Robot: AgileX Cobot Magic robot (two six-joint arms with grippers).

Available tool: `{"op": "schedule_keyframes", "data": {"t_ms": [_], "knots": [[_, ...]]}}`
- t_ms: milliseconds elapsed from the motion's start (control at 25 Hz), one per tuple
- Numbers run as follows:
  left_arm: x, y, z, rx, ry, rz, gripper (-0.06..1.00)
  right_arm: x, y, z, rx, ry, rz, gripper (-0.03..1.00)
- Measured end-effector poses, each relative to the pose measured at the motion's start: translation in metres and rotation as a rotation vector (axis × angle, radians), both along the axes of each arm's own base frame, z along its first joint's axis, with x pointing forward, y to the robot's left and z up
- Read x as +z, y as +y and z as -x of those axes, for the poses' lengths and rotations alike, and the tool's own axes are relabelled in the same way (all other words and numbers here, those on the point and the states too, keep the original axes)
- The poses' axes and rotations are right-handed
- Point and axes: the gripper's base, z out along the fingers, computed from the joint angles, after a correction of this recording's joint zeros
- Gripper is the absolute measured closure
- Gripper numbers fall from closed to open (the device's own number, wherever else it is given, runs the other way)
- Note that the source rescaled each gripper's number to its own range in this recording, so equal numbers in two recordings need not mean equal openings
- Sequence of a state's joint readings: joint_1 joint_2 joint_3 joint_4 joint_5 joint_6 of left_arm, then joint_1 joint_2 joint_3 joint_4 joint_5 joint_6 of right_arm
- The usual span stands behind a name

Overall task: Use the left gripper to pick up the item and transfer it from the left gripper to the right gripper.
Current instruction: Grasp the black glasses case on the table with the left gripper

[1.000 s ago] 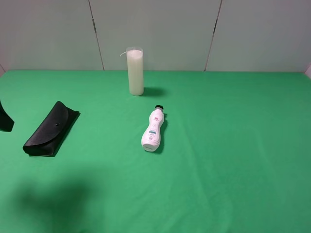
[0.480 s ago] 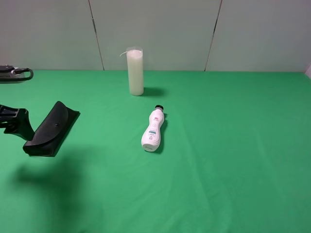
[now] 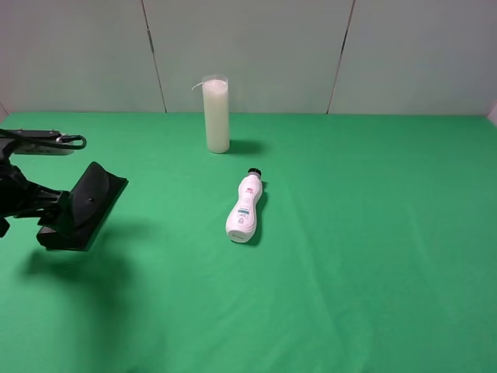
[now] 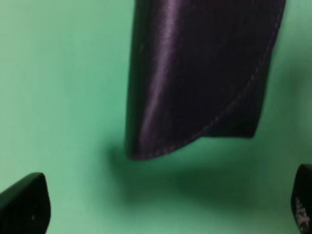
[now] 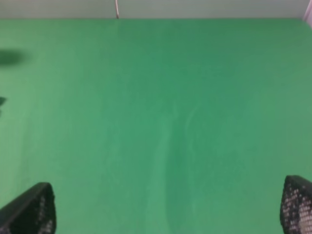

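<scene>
Glasses case [image 3: 92, 194] lies flat on green cloth [image 3: 349, 256] at mid-left of the high view, left gripper [image 4: 161, 204] gaping wide just short of its end; best straddle its narrow width squarely, then close.

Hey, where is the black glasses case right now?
In the high view the glasses case lies flat on the green cloth at the far left, left of the white bottle, with the open left gripper close to its near end.
</scene>
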State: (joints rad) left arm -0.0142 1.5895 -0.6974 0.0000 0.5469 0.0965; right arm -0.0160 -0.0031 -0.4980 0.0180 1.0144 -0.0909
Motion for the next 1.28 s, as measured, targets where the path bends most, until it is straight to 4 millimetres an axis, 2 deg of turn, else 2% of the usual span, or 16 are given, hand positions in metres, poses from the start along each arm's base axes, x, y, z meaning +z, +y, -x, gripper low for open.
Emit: {"op": "schedule_keyframes", "data": {"t_ms": [320,520,800,880,1000,1120,1160,1280], "knots": [[-0.025,-0.015,-0.025,-0.055,0.037,-0.002,-0.06,0.000,0.000,0.000,0.000,0.000,0.000,-0.03],[-0.039,-0.020,-0.029,-0.095,0.042,-0.016,-0.06,0.000,0.000,0.000,0.000,0.000,0.000,-0.03],[-0.048,-0.021,-0.033,-0.110,0.034,-0.022,-0.06,0.000,0.000,0.000,0.000,0.000,0.000,-0.03],[-0.048,-0.021,-0.033,-0.112,0.032,-0.024,-0.03,0.000,0.000,0.000,0.000,0.000,0.000,-0.03],[-0.048,-0.021,-0.034,-0.115,0.027,-0.025,0.13,0.000,0.000,0.000,0.000,0.000,0.000,-0.03],[-0.048,-0.021,-0.034,-0.115,0.021,-0.025,0.45,0.000,0.000,0.000,0.000,0.000,0.000,-0.03],[-0.048,-0.021,-0.034,-0.115,0.021,-0.025,0.59,0.000,0.000,0.000,0.000,0.000,0.000,-0.03],[-0.048,-0.021,-0.034,-0.116,0.023,-0.026,0.83,0.000,0.000,0.000,0.000,0.000,0.000,-0.03]]}}
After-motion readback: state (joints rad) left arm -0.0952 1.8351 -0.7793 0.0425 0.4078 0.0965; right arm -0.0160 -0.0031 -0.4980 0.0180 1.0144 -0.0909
